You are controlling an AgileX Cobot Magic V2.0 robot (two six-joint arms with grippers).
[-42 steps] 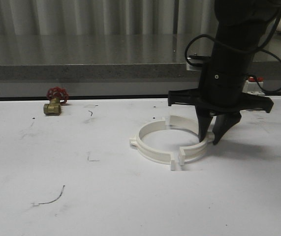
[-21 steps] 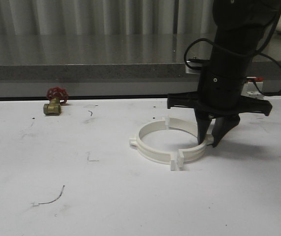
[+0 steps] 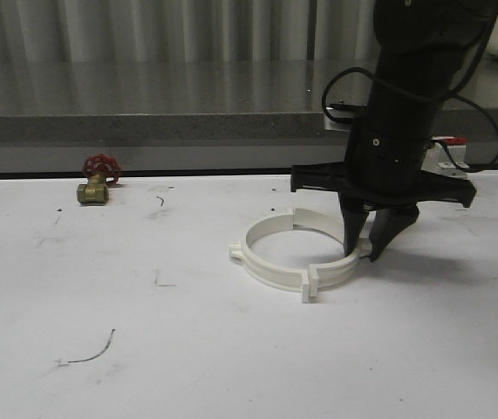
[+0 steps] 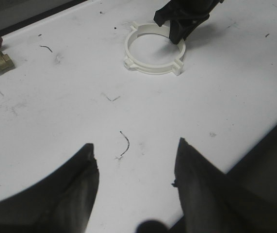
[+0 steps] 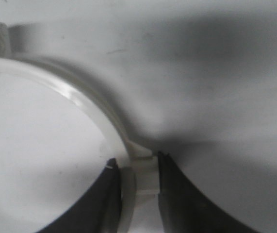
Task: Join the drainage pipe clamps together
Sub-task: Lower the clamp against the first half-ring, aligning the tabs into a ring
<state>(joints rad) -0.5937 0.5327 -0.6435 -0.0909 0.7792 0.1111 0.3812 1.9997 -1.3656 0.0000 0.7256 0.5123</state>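
Now the right gripper (image 3: 364, 253) pinches one of the drainage pipe clamps (image 3: 275, 264), the near tabs meeting beside it. Closing the far gap likely comes next. Well away, the left gripper (image 4: 136, 165) hangs open.

The right gripper (image 3: 366, 249) covers part of the clamp ring (image 3: 276, 262). The box (image 3: 447, 154) behind the arm is mostly hidden.

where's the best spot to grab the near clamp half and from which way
On the near clamp half, grip the thin curved wall mid-arc, coming straight down with one finger inside and one outside. It lies flat and its wall is narrow, as the right gripper does on the far half.
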